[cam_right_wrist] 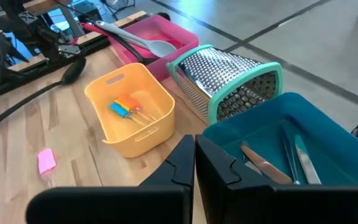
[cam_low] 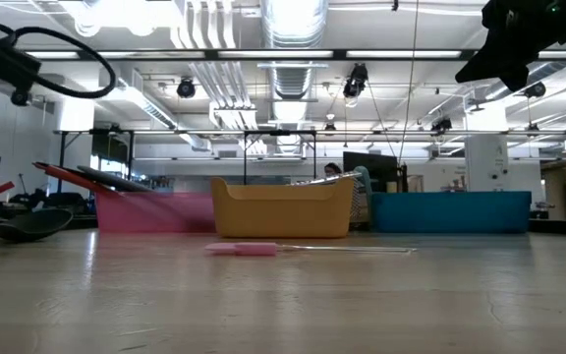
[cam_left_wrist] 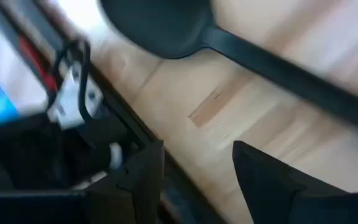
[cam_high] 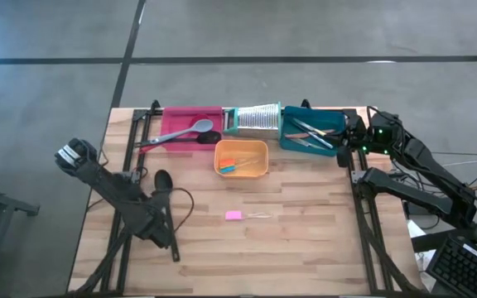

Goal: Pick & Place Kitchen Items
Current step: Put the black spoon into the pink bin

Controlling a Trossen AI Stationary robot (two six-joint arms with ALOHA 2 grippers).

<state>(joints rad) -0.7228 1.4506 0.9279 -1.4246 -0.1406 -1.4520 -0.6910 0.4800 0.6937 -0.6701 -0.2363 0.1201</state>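
A black long-handled spoon (cam_high: 162,179) lies on the wooden table at the left; its bowl (cam_left_wrist: 154,25) and handle (cam_left_wrist: 303,81) show in the left wrist view. My left gripper (cam_high: 157,199) hangs open just above the table beside that handle, pointing steeply down, and touches nothing. A small pink piece (cam_high: 233,215) lies loose mid-table. My right gripper (cam_right_wrist: 194,165) is shut and waits raised over the teal tray (cam_high: 313,128) at the far right. Grey-blue (cam_high: 190,130) and black spoons rest in the pink tray (cam_high: 172,120).
An orange tray (cam_high: 241,157) with small blue and orange pieces (cam_right_wrist: 126,107) stands mid-table. A silver grater (cam_high: 255,118) lies between the pink and teal trays. Knives lie in the teal tray (cam_right_wrist: 278,165). Black frame rails (cam_high: 131,165) run along both table sides.
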